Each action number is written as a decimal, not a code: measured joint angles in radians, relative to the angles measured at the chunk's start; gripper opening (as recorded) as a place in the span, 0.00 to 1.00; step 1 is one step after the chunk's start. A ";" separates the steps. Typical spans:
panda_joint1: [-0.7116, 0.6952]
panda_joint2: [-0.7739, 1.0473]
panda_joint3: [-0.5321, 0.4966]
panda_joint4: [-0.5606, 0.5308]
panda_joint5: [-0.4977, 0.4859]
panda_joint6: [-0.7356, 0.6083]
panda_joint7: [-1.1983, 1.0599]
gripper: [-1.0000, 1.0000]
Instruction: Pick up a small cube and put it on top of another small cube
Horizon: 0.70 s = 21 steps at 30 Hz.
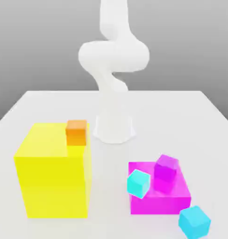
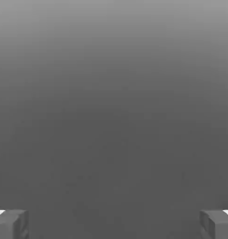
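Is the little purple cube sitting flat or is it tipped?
Tipped. The little purple cube leans on the big pink block, one corner up, edges slanted against the block's straight ones.

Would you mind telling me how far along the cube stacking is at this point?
Nothing looks done yet: nothing sits on the small magenta cube, which rests on the flat magenta block. One cyan cube leans at that block's edge; the other cyan cube lies on the table. The claw is open and empty. Picking and placing remain.
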 joint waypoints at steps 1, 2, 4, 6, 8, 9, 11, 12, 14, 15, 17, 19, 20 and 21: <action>0.000 0.039 0.013 -0.002 -0.007 0.013 0.006 0.50; 0.000 0.077 0.026 -0.005 -0.013 0.025 0.011 0.50; 0.001 0.151 0.050 -0.009 -0.026 0.049 0.022 0.50; 0.003 0.223 0.073 -0.013 -0.041 0.072 0.034 0.50; 0.006 0.296 0.096 -0.018 -0.056 0.096 0.047 0.50; 0.008 0.332 0.106 -0.020 -0.064 0.107 0.053 0.50; 0.012 0.405 0.127 -0.024 -0.080 0.131 0.067 0.50; 0.016 0.441 0.137 -0.026 -0.088 0.142 0.073 0.50; 0.022 0.514 0.155 -0.030 -0.105 0.166 0.087 0.50; 0.027 0.550 0.163 -0.033 -0.113 0.177 0.094 0.50; 0.041 0.623 0.177 -0.037 -0.129 0.201 0.107 0.50; 0.061 0.695 0.187 -0.041 -0.144 0.224 0.119 0.50; 0.073 0.731 0.190 -0.043 -0.149 0.236 0.124 0.50; 0.081 0.767 0.193 -0.046 -0.154 0.248 0.128 0.50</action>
